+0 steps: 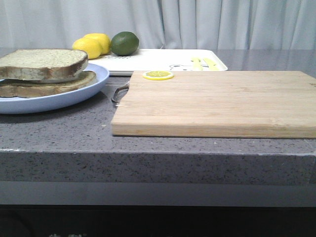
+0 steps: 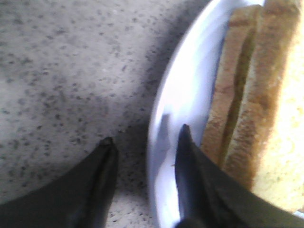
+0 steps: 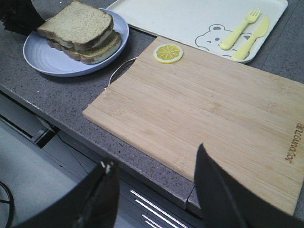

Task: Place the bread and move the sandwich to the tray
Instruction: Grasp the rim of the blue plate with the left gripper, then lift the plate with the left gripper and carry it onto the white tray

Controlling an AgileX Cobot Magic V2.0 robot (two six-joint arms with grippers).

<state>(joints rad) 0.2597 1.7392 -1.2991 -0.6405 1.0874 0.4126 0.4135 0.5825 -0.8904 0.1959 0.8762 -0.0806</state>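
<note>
The bread (image 1: 42, 63), a thick brown-crusted slice, lies on top of the sandwich's lower slice (image 1: 49, 88) on the pale-blue plate (image 1: 74, 98) at the left. The egg is hidden between the slices. The white tray (image 1: 163, 61) lies behind the cutting board. In the left wrist view my left gripper (image 2: 146, 135) is open and straddles the plate's rim (image 2: 190, 95), one finger on the counter and one inside the plate beside the sandwich (image 2: 228, 104). My right gripper (image 3: 154, 161) is open and empty, over the counter's front edge. The right wrist view also shows the bread (image 3: 76, 23), the plate (image 3: 42, 59) and the tray (image 3: 180, 19).
A wooden cutting board (image 1: 217, 101) fills the middle and right of the counter, with a yellow lemon slice (image 1: 158, 75) at its far left corner. Two lemons (image 1: 91, 45) and a lime (image 1: 124, 43) sit at the tray's left end. The tray bears a bear print and yellow cutlery.
</note>
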